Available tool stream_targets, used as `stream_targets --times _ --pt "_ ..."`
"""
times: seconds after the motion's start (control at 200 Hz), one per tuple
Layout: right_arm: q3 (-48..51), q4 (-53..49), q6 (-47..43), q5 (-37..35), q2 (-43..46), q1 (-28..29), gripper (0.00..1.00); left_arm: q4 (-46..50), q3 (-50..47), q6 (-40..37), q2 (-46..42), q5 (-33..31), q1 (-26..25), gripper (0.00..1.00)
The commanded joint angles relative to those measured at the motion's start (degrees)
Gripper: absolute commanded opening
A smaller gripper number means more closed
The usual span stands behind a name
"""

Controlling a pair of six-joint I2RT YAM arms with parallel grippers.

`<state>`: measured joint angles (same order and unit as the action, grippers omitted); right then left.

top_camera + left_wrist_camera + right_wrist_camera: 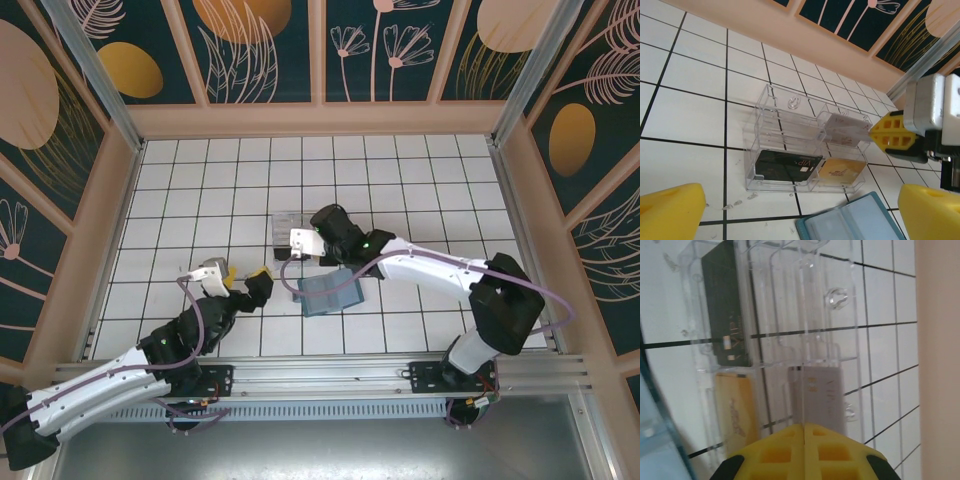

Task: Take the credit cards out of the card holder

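- Top external: holder [330,292] open flat on tabletop, long axis roughly left-right, between the two arms.
- Right jaws shut, tips at grey card [822,395] in clear box [285,232]; nothing visibly held.
- Left jaws wide open, empty, just left of holder.

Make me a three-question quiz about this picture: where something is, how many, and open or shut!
1. Where is the black card? A in the clear box; B on a bare tile; C on the wall.
2. How many cards show at the box? A one; B three; C five.
3. The left gripper is: A open; B shut; C gripping a card.
Answers: 1 A, it lies in a box compartment. 2 B, black, gold card and grey card. 3 A, its fingers stand wide apart.
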<state>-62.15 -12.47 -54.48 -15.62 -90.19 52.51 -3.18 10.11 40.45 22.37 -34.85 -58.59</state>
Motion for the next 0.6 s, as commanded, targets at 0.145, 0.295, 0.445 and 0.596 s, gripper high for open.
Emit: stream_targets --times 0.145,0.295,0.445,0.596 --pt "-5.46 -5.77 -6.17 -0.97 -3.68 -2.91 0.0 0.54 -0.53 -1.51 -0.72 -2.53 -0.03 0.99" --pt "-4.91 -5.52 -5.63 0.4 -3.66 -4.23 0.0 0.55 -0.54 -1.42 -0.37 -3.24 -0.03 0.99" --pt "-3.17 -4.32 -5.9 0.5 -3.45 -5.03 0.0 0.54 -0.53 -1.51 -0.14 -4.06 -0.03 0.99" --pt "-1.93 -2.79 -5.29 1.29 -3.48 -5.83 0.0 0.46 -0.53 -1.5 0.11 -4.37 -0.04 0.99"
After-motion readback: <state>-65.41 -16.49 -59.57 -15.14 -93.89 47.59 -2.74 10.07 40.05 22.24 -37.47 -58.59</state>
